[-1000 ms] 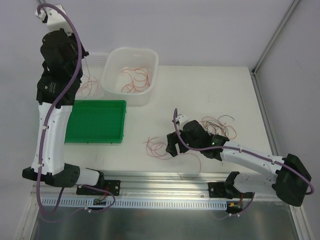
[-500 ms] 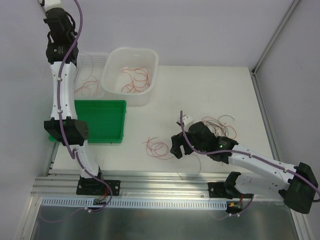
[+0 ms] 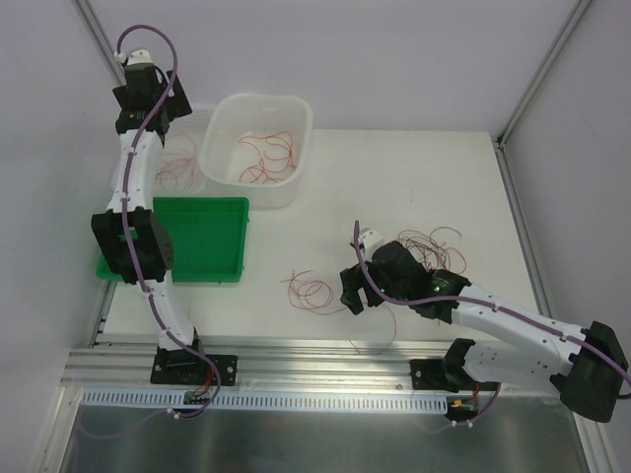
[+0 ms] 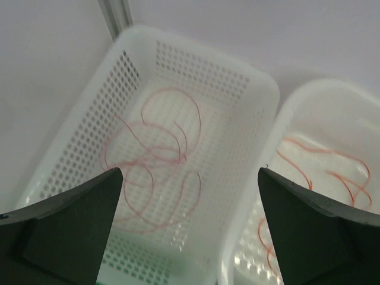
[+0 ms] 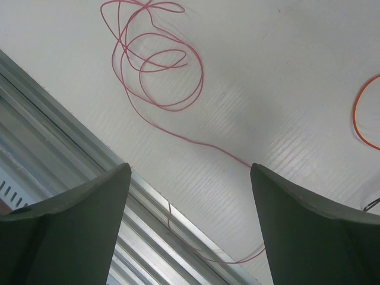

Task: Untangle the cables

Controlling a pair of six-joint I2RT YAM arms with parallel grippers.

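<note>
The cables are thin red, orange and black wires. A tangled heap of cables (image 3: 430,246) lies on the white table behind my right arm. A separate red cable coil (image 3: 311,290) (image 5: 160,59) lies near the front edge, its tail running over the rail. My right gripper (image 3: 353,293) (image 5: 190,169) hovers open just right of that coil, holding nothing. My left gripper (image 3: 158,110) (image 4: 189,172) hangs open and empty over the perforated white basket (image 3: 187,118) (image 4: 237,77). Red cables (image 4: 160,160) lie inside the basket.
A white tub (image 3: 288,108) (image 4: 332,95) beside the basket holds more red and orange wires (image 3: 261,158). A green tray (image 3: 197,236) sits in front of the basket. An aluminium rail (image 3: 325,355) (image 5: 71,148) runs along the table's front edge. An orange strand (image 5: 356,113) lies at the right.
My left arm has unfolded and reached out over the perforated basket, and its jaws now stand wide open. My right gripper has shifted slightly right.
</note>
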